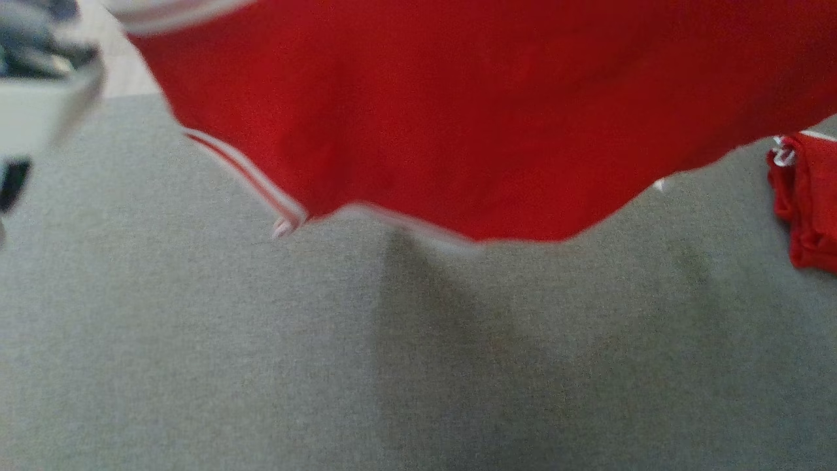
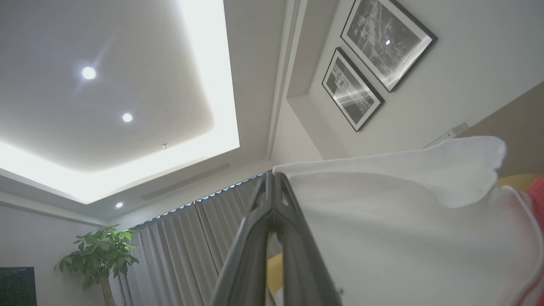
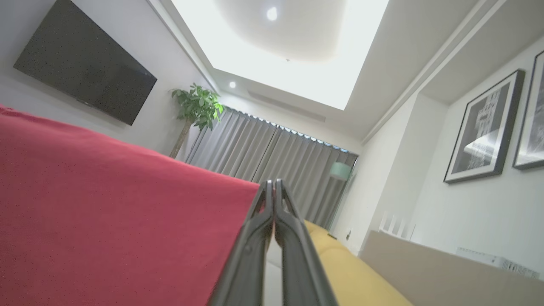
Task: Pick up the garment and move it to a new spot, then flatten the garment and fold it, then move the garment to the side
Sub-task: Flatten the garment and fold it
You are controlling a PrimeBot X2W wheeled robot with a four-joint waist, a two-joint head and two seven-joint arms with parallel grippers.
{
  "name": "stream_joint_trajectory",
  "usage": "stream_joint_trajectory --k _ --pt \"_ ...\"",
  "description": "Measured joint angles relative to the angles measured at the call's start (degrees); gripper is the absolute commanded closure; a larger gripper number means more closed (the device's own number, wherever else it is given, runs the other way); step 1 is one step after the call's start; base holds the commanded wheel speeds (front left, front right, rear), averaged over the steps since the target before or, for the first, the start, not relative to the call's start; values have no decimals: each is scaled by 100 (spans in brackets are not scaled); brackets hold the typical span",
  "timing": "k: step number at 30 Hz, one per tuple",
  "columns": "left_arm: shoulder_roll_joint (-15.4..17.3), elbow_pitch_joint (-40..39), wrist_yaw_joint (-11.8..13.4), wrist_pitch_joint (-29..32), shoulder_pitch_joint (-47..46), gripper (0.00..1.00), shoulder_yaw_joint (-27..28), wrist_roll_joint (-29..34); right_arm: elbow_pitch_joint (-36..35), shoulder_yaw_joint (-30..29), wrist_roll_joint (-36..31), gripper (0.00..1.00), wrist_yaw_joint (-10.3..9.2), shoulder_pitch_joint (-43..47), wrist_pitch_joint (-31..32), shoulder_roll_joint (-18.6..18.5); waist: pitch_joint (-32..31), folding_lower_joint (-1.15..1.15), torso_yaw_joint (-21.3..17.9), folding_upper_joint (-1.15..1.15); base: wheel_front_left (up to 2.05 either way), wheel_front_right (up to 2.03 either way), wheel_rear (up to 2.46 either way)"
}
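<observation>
Grey surface (image 1: 196, 366) lies under the red garment (image 1: 458, 118), which hangs spread side to side between both arms, hem toward it — left gripper (image 2: 272, 178) and right gripper (image 3: 272, 187) each pinched tight on its upper edge

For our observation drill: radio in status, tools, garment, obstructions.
Both shut on garment: left tool, right tool. Garment aloft above grey surface. Another red pile far right, apart.
</observation>
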Motion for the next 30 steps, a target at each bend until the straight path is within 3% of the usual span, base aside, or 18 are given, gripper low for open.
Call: stream_joint_trajectory --k 6,9,13,19,22,26,30 --pt "-264 686 -291 87 -915 100 29 -238 162 211 -401 100 0 -754 62 242 242 2 -75 0 0 0 0" --pt "-355 1454 -730 -33 -1566 100 -244 -64 586 732 -403 100 -1 -1373 252 350 527 2 -76 0 0 0 0" --pt "-587 2359 -1012 -208 -2130 100 -409 -1 1171 1176 -402 100 0 -2076 279 554 895 2 -70 0 0 0 0" --pt "-799 3595 -1053 -678 -2972 100 -517 404 2093 1590 -458 100 0 -3173 136 959 1515 4 -86 -1 0 0 0" --pt "-956 4013 -903 -1013 -3602 100 -489 619 2447 1502 -761 100 0 -3672 33 1080 1776 4 -86 -1 0 0 0" --pt "-1166 4216 -925 -1213 -4295 100 -370 639 2382 1370 -1110 100 0 -4180 -1 1066 2053 2 -24 0 0 0 0" --pt "-1240 4264 -1112 -1259 -4073 100 -390 522 2276 1489 -1110 100 -1 -4063 -18 1015 2252 2 123 0 0 0 0"
